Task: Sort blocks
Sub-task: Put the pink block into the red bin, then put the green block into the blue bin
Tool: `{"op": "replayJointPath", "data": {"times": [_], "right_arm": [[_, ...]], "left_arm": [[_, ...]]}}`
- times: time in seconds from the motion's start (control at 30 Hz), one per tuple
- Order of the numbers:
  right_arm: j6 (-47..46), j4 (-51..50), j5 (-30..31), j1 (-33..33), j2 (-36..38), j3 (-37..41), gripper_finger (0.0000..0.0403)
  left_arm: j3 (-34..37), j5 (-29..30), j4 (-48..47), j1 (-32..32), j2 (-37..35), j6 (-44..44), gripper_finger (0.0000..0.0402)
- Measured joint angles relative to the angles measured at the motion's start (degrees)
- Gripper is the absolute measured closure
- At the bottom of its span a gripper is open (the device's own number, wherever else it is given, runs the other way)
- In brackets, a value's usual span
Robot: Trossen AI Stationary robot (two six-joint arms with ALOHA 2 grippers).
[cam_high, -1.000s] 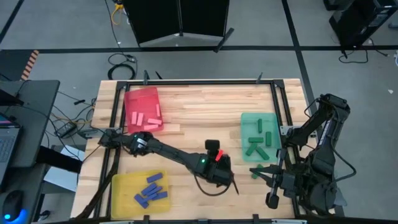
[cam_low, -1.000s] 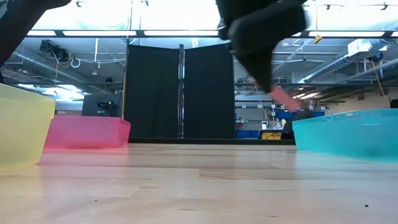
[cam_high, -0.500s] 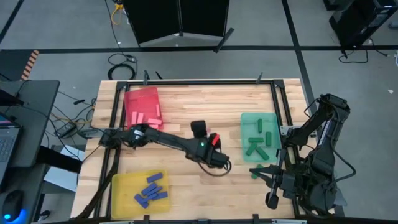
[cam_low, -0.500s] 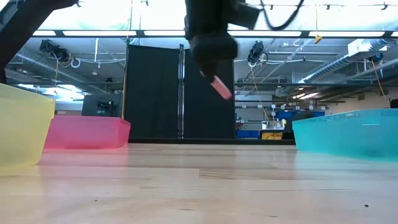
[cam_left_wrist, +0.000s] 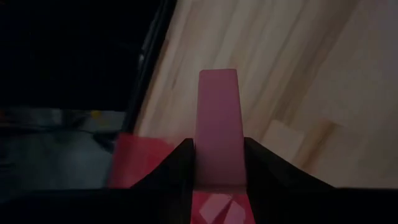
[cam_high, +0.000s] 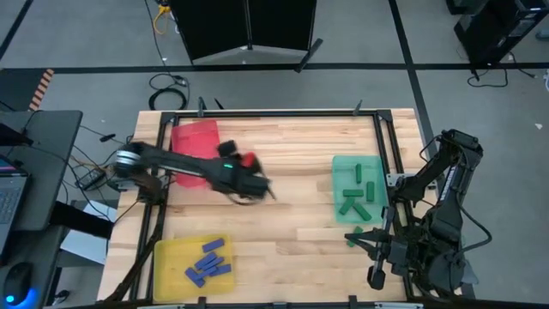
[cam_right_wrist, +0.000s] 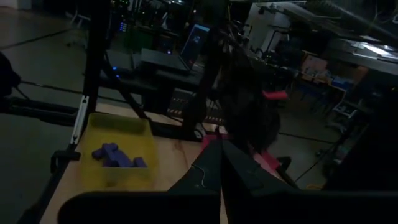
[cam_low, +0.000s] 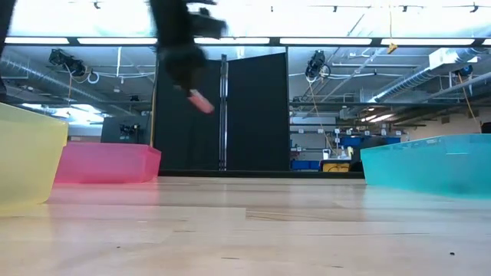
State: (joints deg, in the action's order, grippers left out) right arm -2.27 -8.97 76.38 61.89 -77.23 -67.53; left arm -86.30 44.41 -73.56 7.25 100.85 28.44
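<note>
1. Blocks are in three trays on the wood table point(cam_high: 283, 154).
2. The red tray point(cam_high: 194, 139) sits at the far left of the table. The left arm hides part of it.
3. The yellow tray point(cam_high: 167, 254) sits at the near left. It has a bunch of blue blocks point(cam_high: 208, 262) in it.
4. The green tray point(cam_high: 340, 172) sits at the right side. It has green blocks point(cam_high: 358, 193) in it, lying at different angles.
5. The left gripper point(cam_high: 251, 176) is up in the air, just beside the red tray, toward the middle of the table.
6. Its two fingers point(cam_left_wrist: 174, 168) squeeze a pink block point(cam_left_wrist: 217, 127) between them. The block sticks out past the fingertips.
7. From table height, the pink block hangs tilted under the dark gripper, high above the wood. The red tray is lower and to its side.
8. The left wrist camera sees a red corner of the red tray and bare wood below the block.
9. The right gripper point(cam_high: 353, 236) waits high above the near right of the table, just beside the near end of the green tray.
10. Its fingers point(cam_right_wrist: 208, 168) are pressed together, with nothing in them.
11. One green block lies on the table, far below the right gripper's tip.
12. The right wrist camera looks across to the yellow tray and its blue blocks.
</note>
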Motion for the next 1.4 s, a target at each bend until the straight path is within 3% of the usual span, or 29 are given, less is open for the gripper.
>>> {"op": "replayJointPath", "data": {"times": [0.27, 0.53, 0.77, 0.93, 1.07, 1.2, 1.4], "right_arm": [[-0.58, 0.11, 0.0, -1.06, 0.0, 0.0, 0.0394], [-9.01, -1.79, -4.61, -7.99, -2.35, 0.02, 0.0394], [-24.37, -5.11, -15.56, -15.79, -7.2, 0.02, 0.0388], [-43.92, -19.63, -30.26, -19.76, -9.37, 0.02, 0.0359], [-54.29, -30.59, -40.61, -20.79, -11.93, 0.02, 0.0327], [-54.89, -35.64, -51.08, -20.62, -13.75, 0.04, 0.0287], [-43.88, -38.47, -62.31, -18.11, -14.97, -1.41, 0.0217]], "left_arm": [[31.73, -5.03, 12.48, -6.28, -30.6, 7.63, 0.0289], [49.29, -9.46, 21.08, -13.73, -47.36, 15.74, 0.0289], [54.61, -10.32, 24.85, -18.13, -50.37, 17.08, 0.0287], [55.62, -11.54, 27.11, -18.97, -50.37, 16.85, 0.0216], [55.69, -14.75, 31.65, -18.85, -50.37, 14.9, 0.0172], [55.69, -19.26, 40.45, -18.73, -50.37, 9.99, 0.0154], [55.69, -25.67, 54.63, -18.71, -50.37, 5.25, 0.015]]}}
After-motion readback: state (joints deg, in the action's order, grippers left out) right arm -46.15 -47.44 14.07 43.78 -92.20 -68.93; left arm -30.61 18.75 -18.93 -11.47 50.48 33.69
